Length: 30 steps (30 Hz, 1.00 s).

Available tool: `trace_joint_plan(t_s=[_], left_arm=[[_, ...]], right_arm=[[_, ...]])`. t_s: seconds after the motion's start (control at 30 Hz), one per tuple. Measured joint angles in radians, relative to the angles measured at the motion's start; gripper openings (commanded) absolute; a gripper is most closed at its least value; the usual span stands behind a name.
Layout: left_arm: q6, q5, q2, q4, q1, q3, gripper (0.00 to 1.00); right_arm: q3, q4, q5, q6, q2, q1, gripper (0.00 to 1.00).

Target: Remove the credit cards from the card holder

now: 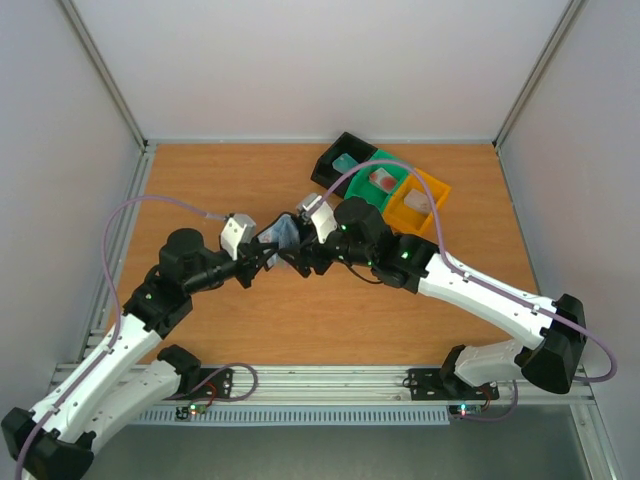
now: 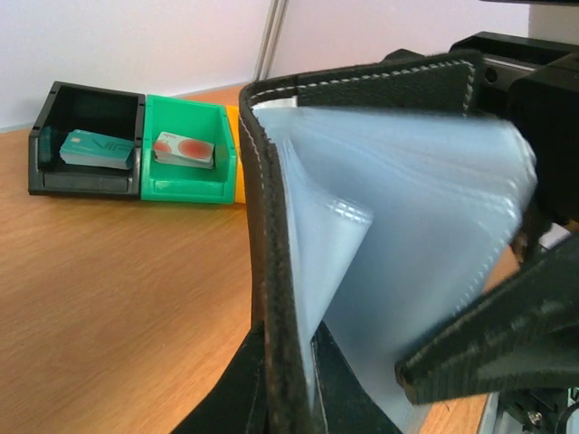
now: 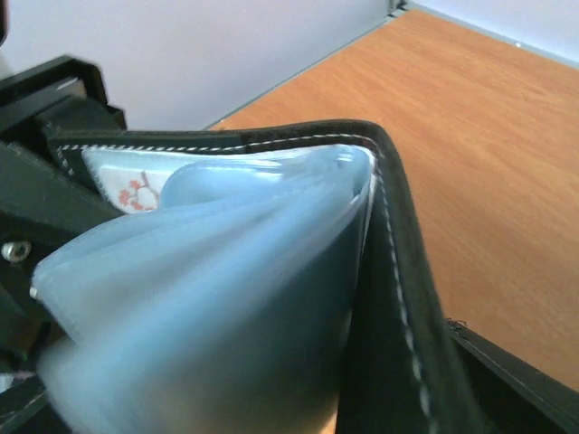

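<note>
Left gripper (image 1: 262,258) clamps the stiff holder (image 2: 271,226), right gripper (image 1: 298,258) wide; I'd pinch the slick card (image 3: 136,192) at its edge, not the floppy sleeves (image 3: 226,298).

- The card holder (image 1: 283,236) is hanging open between the two grippers, its pale blue-grey pockets facing up.
- The left gripper (image 1: 262,258) is coming in from the card holder's lower left and clamping its near edge.
- The right gripper (image 1: 300,256) is touching the card holder from its right; its finger spread is not showing from above.
- The black tray (image 1: 322,172), green tray (image 1: 383,158) and orange tray (image 1: 398,213) are sitting in a row up and right of the card holder, well apart from it.
- The credit cards are lying one stack per tray: teal cards (image 1: 346,162) in black, red cards (image 1: 383,181) in green, whitish cards (image 1: 417,200) in orange.
</note>
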Motion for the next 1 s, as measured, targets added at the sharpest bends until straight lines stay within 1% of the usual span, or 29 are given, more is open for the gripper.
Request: trace_joint_plan(t_s=[0.03, 0.07, 0.1, 0.13, 0.2, 0.23, 0.3, 0.33, 0.5, 0.73, 0.77, 0.8, 0.9, 1.0], left_arm=[[0.0, -0.004, 0.0, 0.0, 0.0, 0.0, 0.0], [0.0, -0.01, 0.001, 0.0, 0.0, 0.0, 0.0], [0.0, -0.017, 0.002, -0.001, 0.001, -0.001, 0.0], [0.001, -0.024, 0.002, -0.001, 0.002, -0.002, 0.0], [0.004, -0.026, 0.002, -0.001, 0.001, -0.002, 0.0], [0.007, -0.026, 0.002, -0.001, 0.001, -0.002, 0.0], [0.019, -0.035, 0.002, -0.003, 0.0, -0.002, 0.0], [0.024, -0.043, 0.002, -0.005, 0.0, -0.002, 0.0], [0.076, -0.091, 0.002, -0.021, 0.0, -0.002, 0.0], [0.103, -0.099, 0.002, -0.023, -0.001, -0.002, 0.0], [0.106, -0.101, 0.002, -0.023, -0.001, -0.002, 0.0], [0.109, -0.101, 0.002, -0.023, -0.001, -0.002, 0.0], [0.113, -0.101, 0.002, -0.023, -0.001, -0.002, 0.0], [0.113, -0.101, 0.002, -0.023, -0.001, -0.003, 0.0]], right_arm=[[0.0, 0.002, 0.014, 0.005, 0.0, 0.002, 0.7], [0.001, 0.003, 0.024, 0.004, -0.001, 0.002, 0.68], [0.001, 0.002, 0.04, 0.011, -0.002, 0.003, 0.69], [0.001, -0.001, 0.055, 0.012, -0.004, 0.004, 0.73], [0.001, -0.017, 0.106, 0.019, -0.006, 0.002, 0.86], [0.001, -0.026, 0.125, 0.027, -0.006, 0.0, 0.9], [0.001, -0.046, 0.152, 0.025, -0.006, -0.003, 0.97], [0.001, -0.056, 0.152, 0.021, -0.006, -0.005, 0.98], [0.004, -0.076, 0.068, 0.008, -0.005, 0.001, 0.98], [0.051, -0.04, 0.024, 0.003, 0.046, 0.024, 0.98], [0.053, -0.037, 0.027, 0.005, 0.053, 0.027, 0.95], [0.054, -0.034, 0.034, 0.008, 0.058, 0.029, 0.89], [0.062, -0.034, 0.085, 0.029, 0.075, 0.034, 0.65], [0.063, -0.042, 0.153, 0.051, 0.079, 0.034, 0.47]])
